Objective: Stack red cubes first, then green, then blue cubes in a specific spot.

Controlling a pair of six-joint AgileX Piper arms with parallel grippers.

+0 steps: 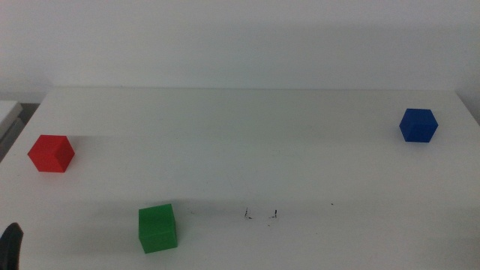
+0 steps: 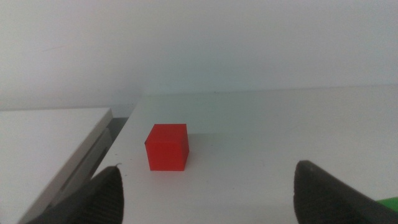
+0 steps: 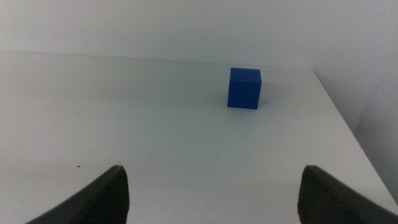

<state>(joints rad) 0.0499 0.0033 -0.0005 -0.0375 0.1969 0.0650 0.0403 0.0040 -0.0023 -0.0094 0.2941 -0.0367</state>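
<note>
red cube, green, blue (apart)

White table with small dark marks, plain white wall behind, soft even light

Matte red cube, green cube, blue cube; smooth white table.

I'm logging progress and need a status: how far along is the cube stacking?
Nothing is stacked yet. The red cube, green cube and blue cube all sit apart on the table. The left gripper is open, facing the red cube; the right gripper is open, facing the blue. Neither holds anything, so all three placements remain.
</note>
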